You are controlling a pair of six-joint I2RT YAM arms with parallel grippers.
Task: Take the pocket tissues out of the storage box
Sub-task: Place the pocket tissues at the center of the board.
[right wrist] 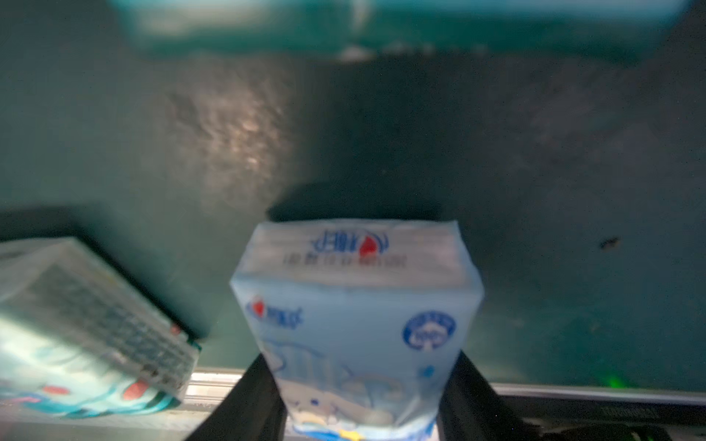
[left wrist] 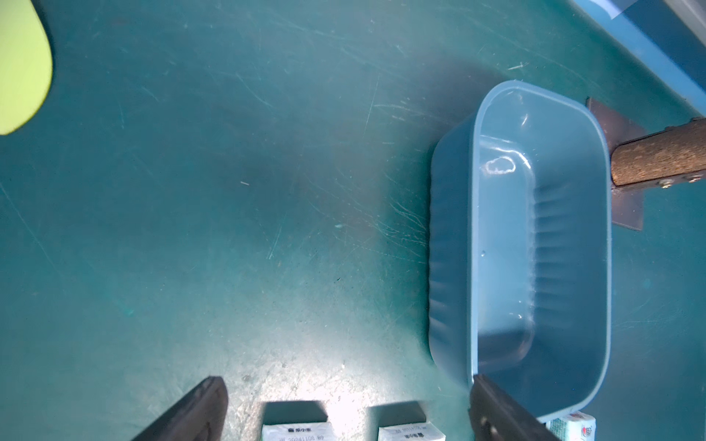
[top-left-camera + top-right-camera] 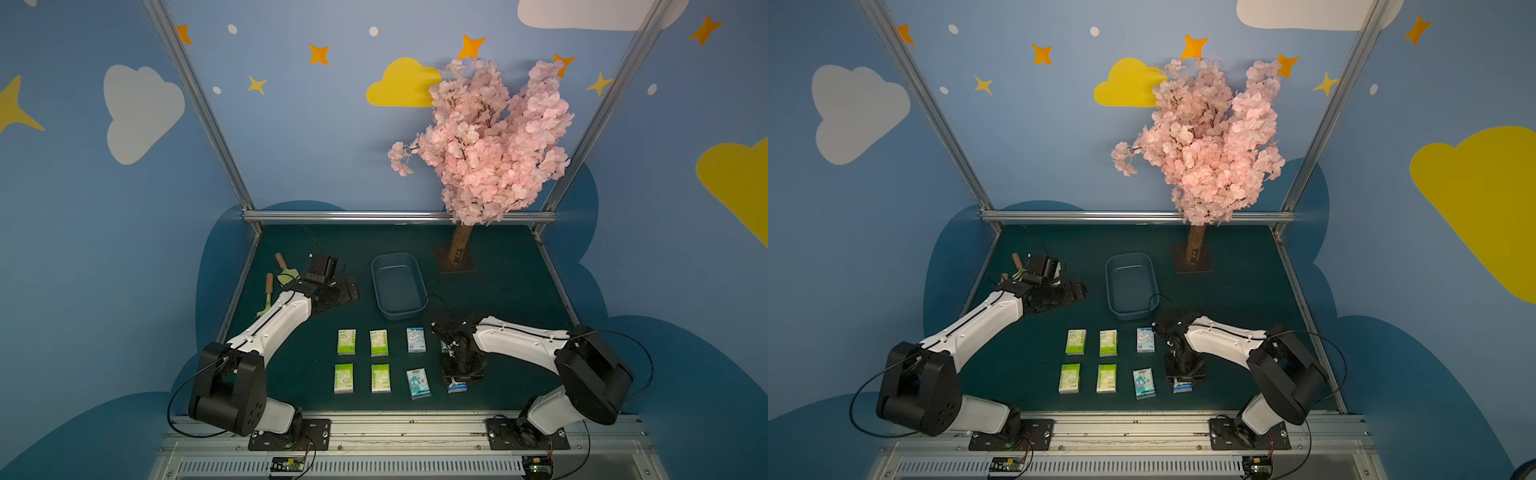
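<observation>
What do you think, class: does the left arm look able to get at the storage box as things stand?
Probably yes. The left gripper is open beside the storage box, and only bare mat lies between them in the left wrist view. The box looks empty.

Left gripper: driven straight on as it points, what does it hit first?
Most likely the bare table mat: the open left gripper points down at it, beside the storage box. Depth unclear.
</observation>
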